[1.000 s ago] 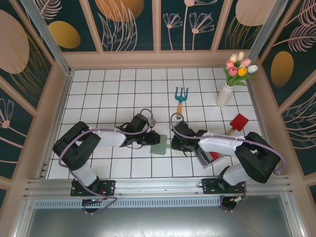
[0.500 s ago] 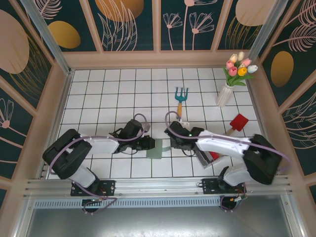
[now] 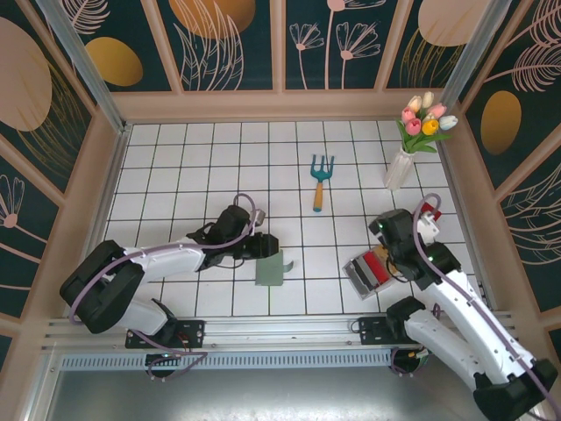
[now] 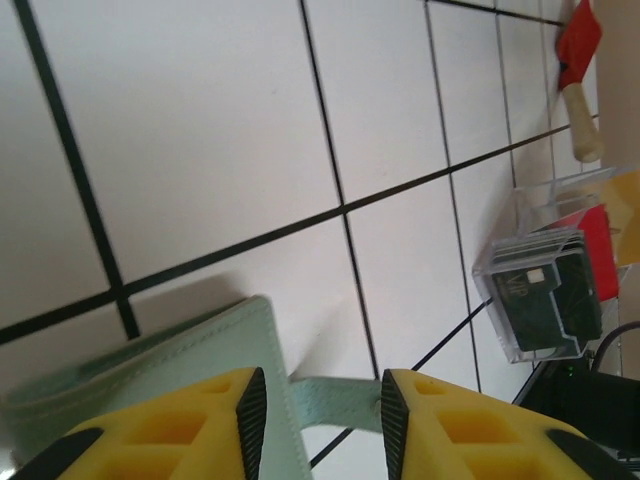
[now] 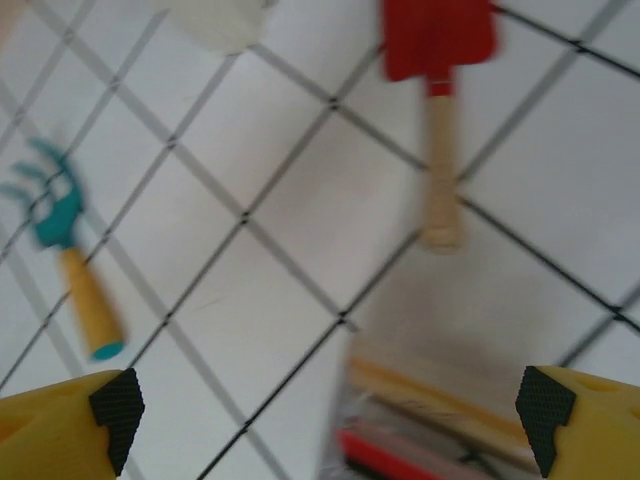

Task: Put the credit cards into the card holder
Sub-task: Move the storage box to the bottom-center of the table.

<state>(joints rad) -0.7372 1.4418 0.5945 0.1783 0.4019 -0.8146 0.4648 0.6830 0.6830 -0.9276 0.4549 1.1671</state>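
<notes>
Tabletop of white tiles [image 3: 219, 167], seen from above, with two robot arms at its near edge. Left gripper [image 4: 318, 400] sits low at the edge of the sage-green card holder [image 3: 270, 272], its yellow fingers [image 4: 200, 420] parted; a pale green tab of the holder shows through the gap, and contact cannot be told. Right gripper [image 5: 330, 405] hangs higher, jaws spread wide with nothing between them, above a clear rack [image 3: 361, 274]. The credit cards [image 3: 379, 266], red and black, stand in that rack, well right of the holder. Red trowel [image 3: 427, 215] lies beyond
</notes>
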